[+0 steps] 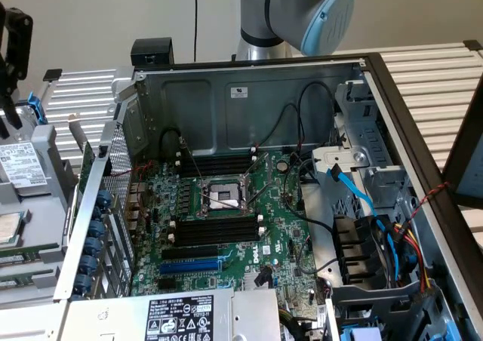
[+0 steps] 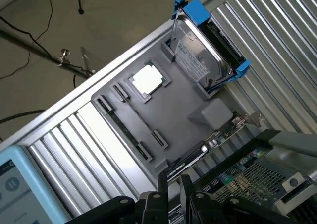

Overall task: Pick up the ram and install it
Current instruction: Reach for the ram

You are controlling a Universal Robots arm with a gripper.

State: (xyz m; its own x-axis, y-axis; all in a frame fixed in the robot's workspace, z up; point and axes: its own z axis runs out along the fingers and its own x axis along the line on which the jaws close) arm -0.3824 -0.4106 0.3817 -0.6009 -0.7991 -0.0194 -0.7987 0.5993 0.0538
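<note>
In the wrist view my gripper (image 2: 174, 196) hangs over a grey parts tray (image 2: 178, 110), its two black fingers (image 2: 162, 200) close together. Nothing is held between them, and the ram still lies in the tray. The exterior view has the gripper (image 1: 11, 47) at the far left, high above the tray (image 1: 45, 205) and well away from the open computer case (image 1: 249, 92). Inside the case, the motherboard's long black slots (image 1: 215, 231) lie beside the processor socket (image 1: 223, 198).
The tray carries a processor chip (image 2: 147, 79), a hard drive in a blue bracket (image 2: 203, 50) and a green card (image 2: 218, 140) at its edge. A blue slot (image 1: 192, 265) lies below the black ones. Cables and a drive cage (image 1: 370, 205) crowd the case on the exterior view's right.
</note>
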